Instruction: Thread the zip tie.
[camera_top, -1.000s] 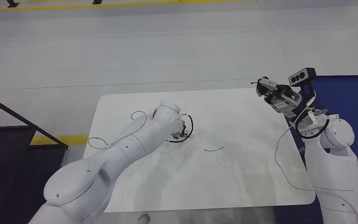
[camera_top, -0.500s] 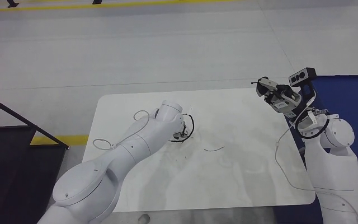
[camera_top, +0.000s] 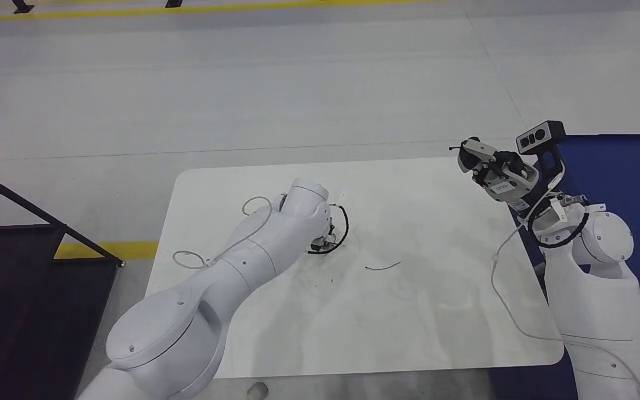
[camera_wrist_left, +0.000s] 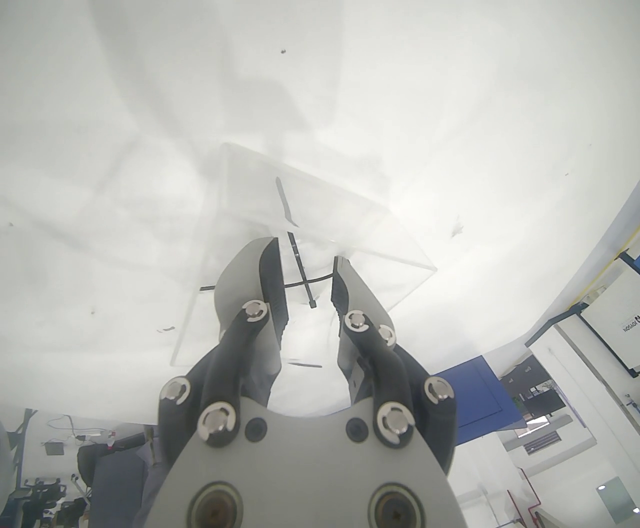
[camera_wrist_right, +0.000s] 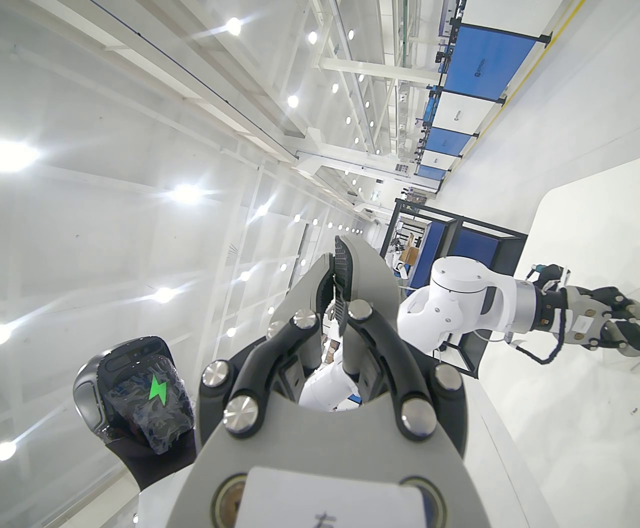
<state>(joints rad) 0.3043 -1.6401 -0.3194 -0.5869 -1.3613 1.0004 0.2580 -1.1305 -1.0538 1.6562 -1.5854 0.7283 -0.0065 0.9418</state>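
Since a second ago my left arm has shifted its elbow and forearm a little to my right, with the wrist barely moving; my right arm has kept its place. My left gripper (camera_top: 325, 240) hangs low over the left half of the table (camera_top: 450, 320), jaws partly open. In the left wrist view the black zip tie (camera_wrist_left: 300, 265) lies in the gap between my fingers (camera_wrist_left: 272, 280), its head toward my palm. A thin black strand crosses it from side to side. Whether either pad touches the strand I cannot tell. Just past my fingertips stands a clear plastic stand (camera_wrist_left: 380, 235), with more dark strip showing through its wall. A second tie (camera_top: 382, 266), thin and black, lies flat on the table to my right of that gripper, apart from it. My right gripper (camera_top: 468, 150) is held up high near the table's far right corner, well away from the work. Its jaws are pressed together on a thin black tie, and in its own wrist view the pads (camera_wrist_right: 342, 280) meet.
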